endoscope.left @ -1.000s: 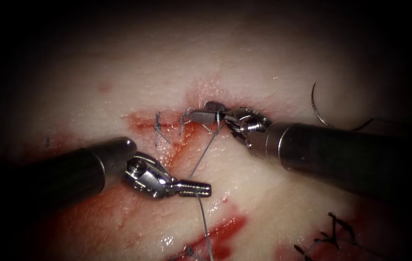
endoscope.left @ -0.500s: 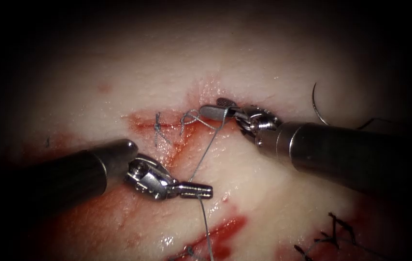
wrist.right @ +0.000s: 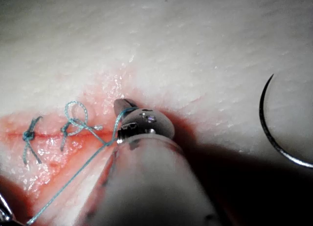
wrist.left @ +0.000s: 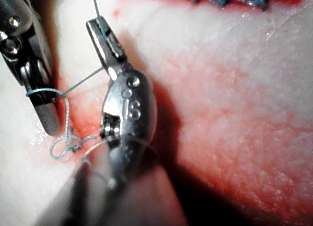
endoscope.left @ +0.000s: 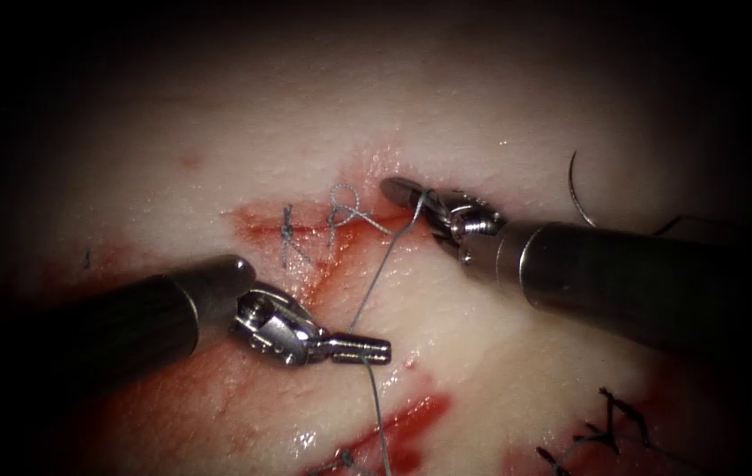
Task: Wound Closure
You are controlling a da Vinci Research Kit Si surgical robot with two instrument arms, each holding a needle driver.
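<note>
Thread runs from a loose loop over the cut down to the left tool, whose jaws are closed on it below the cut. From there it trails toward the lower edge of the endoscope view. The right tool sits at the right end of the cut with the thread wrapped around its jaws; whether they are parted or closed cannot be told. Since one second ago this tool has drawn back to the right and the loop has opened beside the earlier stitch.

Needle lies free on the tissue, well to the right of the cut, held by neither tool and not in the tissue.

Judged step: forming a knot. It calls for steady, opposed tension, so the loop seats flat on the cut.
</note>
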